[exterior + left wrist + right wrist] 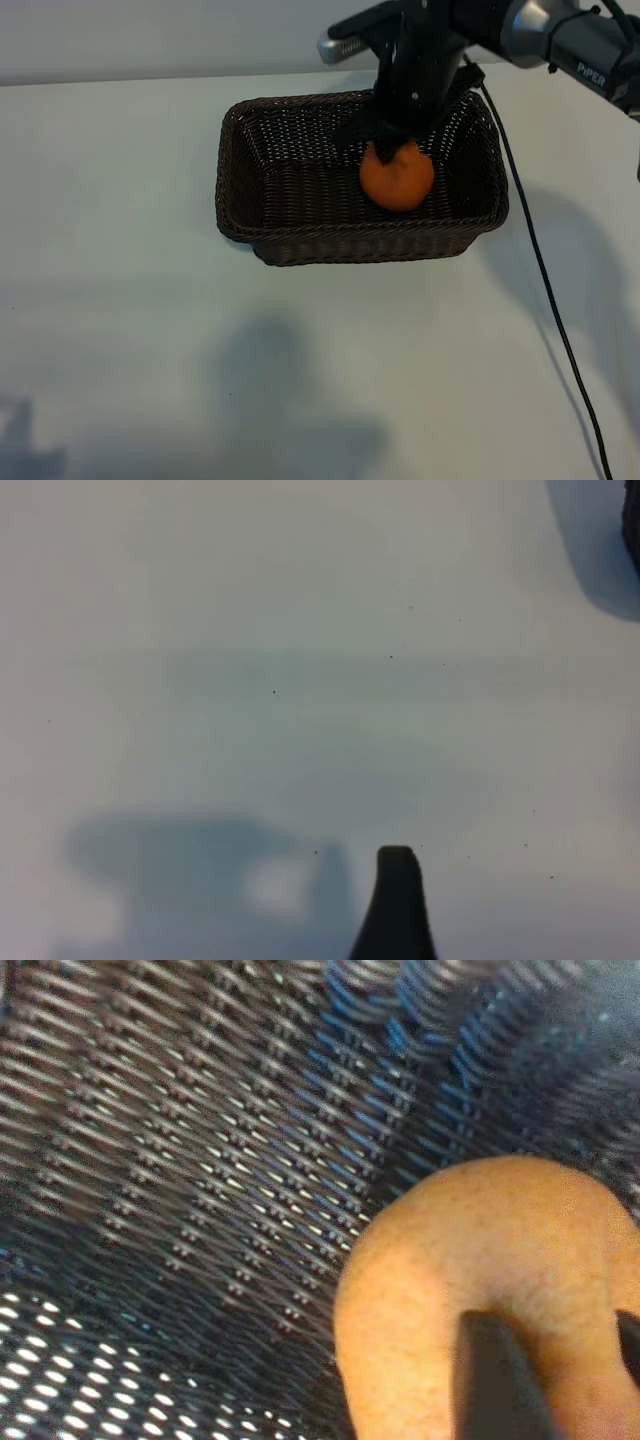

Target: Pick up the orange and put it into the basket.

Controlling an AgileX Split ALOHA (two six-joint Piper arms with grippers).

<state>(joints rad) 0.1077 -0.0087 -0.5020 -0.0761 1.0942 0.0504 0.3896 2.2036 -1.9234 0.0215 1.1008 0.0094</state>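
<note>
Seen by the right wrist and the exterior camera: weave close behind the round bright orange (490,1290). Inside the dark brown woven wicker basket (300,245), right gripper (393,148) fingers (500,1380) touching the fruit, grip or release unclear.

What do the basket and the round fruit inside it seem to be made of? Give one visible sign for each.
The basket: apparently woven wicker or a look-alike, dark brown and matte; interlaced strands with light through the gaps.
The orange: seemingly real citrus peel, matte and finely dimpled; it could be an imitation.
</note>
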